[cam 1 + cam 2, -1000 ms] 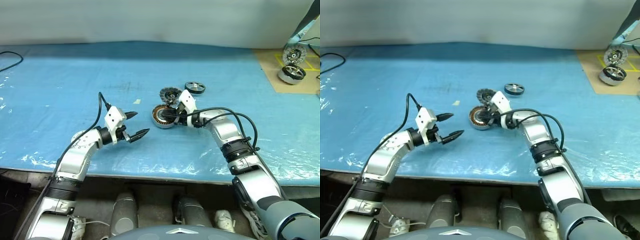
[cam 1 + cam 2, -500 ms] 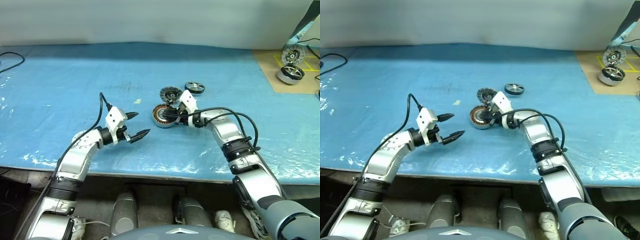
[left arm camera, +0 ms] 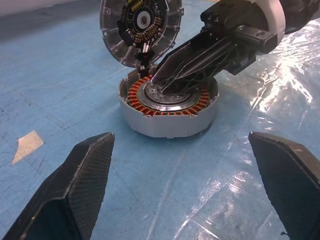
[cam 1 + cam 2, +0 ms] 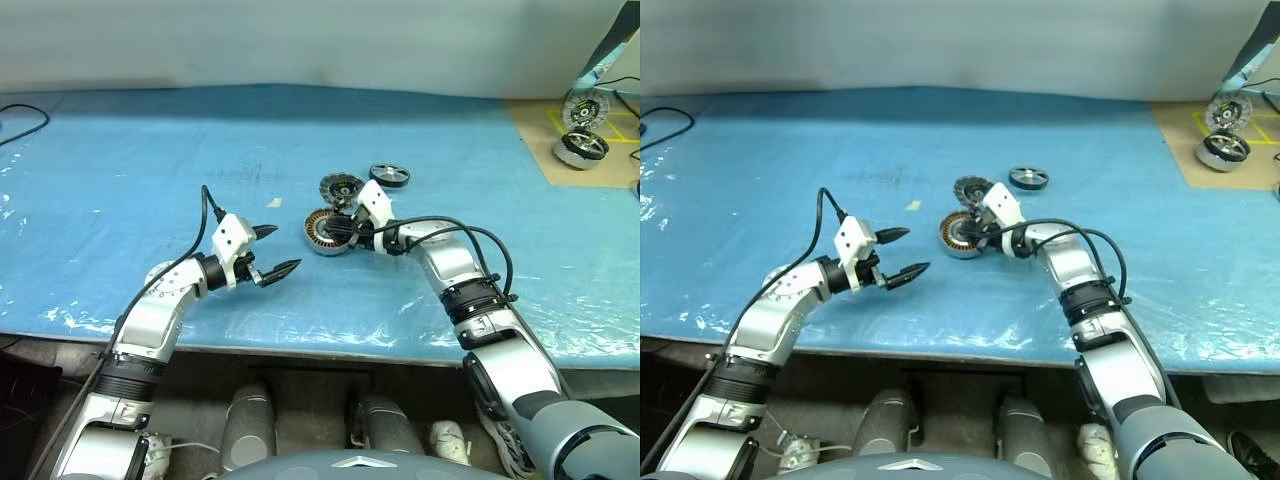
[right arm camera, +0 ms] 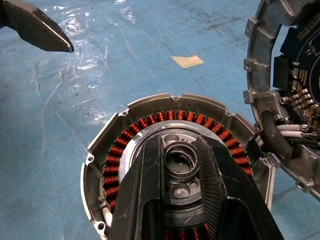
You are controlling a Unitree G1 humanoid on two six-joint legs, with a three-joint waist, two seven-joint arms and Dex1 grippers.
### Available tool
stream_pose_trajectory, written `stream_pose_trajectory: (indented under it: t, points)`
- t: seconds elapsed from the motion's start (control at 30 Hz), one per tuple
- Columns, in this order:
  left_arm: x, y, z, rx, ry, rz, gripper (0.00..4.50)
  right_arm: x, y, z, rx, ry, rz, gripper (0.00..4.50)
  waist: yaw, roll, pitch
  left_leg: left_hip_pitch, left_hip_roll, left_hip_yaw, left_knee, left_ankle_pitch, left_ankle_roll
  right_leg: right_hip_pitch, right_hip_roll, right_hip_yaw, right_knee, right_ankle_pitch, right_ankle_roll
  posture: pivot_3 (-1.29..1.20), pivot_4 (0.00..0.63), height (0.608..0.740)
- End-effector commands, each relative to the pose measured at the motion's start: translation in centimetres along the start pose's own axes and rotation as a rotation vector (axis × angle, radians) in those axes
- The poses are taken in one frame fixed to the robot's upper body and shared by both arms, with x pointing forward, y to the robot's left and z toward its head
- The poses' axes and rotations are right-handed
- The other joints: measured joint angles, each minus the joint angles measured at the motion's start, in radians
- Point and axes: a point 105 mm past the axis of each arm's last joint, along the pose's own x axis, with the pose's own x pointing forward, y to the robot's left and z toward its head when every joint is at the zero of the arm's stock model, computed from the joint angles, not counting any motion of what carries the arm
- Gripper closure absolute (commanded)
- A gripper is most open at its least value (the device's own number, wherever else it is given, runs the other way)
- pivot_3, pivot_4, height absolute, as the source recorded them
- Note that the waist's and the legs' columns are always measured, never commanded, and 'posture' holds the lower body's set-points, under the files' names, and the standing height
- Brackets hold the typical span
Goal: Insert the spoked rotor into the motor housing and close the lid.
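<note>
The motor housing [image 4: 322, 233] lies on the blue mat, its copper windings [image 5: 150, 122] ringing a pale centre. Its lid [image 4: 340, 188] stands tilted open behind it, joined at the rim, circuit side showing [image 3: 141, 27]. The spoked rotor [image 4: 390, 175] lies flat on the mat just beyond and to the right. My right gripper [image 5: 178, 150] reaches into the housing from the right, shut on the pale hub at its centre [image 5: 178, 162]. My left gripper [image 4: 272, 250] hovers open to the left of the housing, pointing at it, with nothing between its fingers [image 3: 80, 185].
Another motor, its lid open and a spoked rotor in its housing, sits on a brown board at the far right. A black cable [image 4: 22, 125] curls at the far left. A small pale scrap [image 4: 274, 202] lies left of the lid. The table's front edge runs close below both arms.
</note>
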Motion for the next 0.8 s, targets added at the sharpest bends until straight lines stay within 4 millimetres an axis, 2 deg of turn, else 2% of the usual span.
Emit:
stream_pose_trajectory:
  t: [0.03, 0.17, 0.33, 0.47, 0.8]
  points:
    - [0.1, 0.1, 1.0, 0.037, -0.025, 0.000, 0.00, 0.3, 0.7, -1.3, -0.005, 0.043, 0.016, 3.94, -0.001, 0.000, 0.000, 0.000, 0.000, 0.000, 0.000, 0.000, 0.000, 0.000, 0.000, 0.000, 0.000, 0.000, 0.000, 0.00, 0.150, 0.740]
    - [0.1, 0.2, 0.9, 0.038, -0.024, 0.002, 0.00, 0.3, 0.8, -1.5, -0.016, 0.050, 0.023, 3.94, -0.001, 0.000, 0.000, 0.001, 0.000, 0.000, 0.000, 0.000, 0.000, 0.000, 0.000, 0.000, 0.000, 0.000, 0.000, 0.00, 0.150, 0.740]
    - [0.1, 0.2, 0.8, 0.036, -0.022, 0.003, 0.00, 0.4, 1.9, -1.6, -0.048, 0.049, 0.077, 2.20, -0.001, 0.000, 0.000, 0.001, 0.000, 0.000, 0.000, 0.000, 0.000, 0.000, 0.000, 0.000, 0.000, 0.000, 0.000, 0.00, 0.150, 0.740]
    - [0.1, 0.2, 0.8, 0.035, -0.022, 0.004, 0.00, 0.4, 1.1, -1.5, -0.028, 0.049, 0.029, 0.91, -0.001, 0.000, 0.000, 0.001, 0.000, 0.000, 0.000, 0.000, 0.000, 0.000, 0.000, 0.001, 0.000, 0.000, 0.000, 0.00, 0.150, 0.740]
    - [0.1, 0.1, 0.7, 0.032, -0.022, 0.002, 0.00, -1.1, -0.1, 1.6, 0.007, -0.078, 0.012, 0.91, 0.001, 0.000, 0.000, 0.000, 0.000, 0.000, 0.000, 0.000, 0.000, 0.000, 0.000, 0.001, 0.000, 0.000, 0.000, 0.00, 0.150, 0.740]
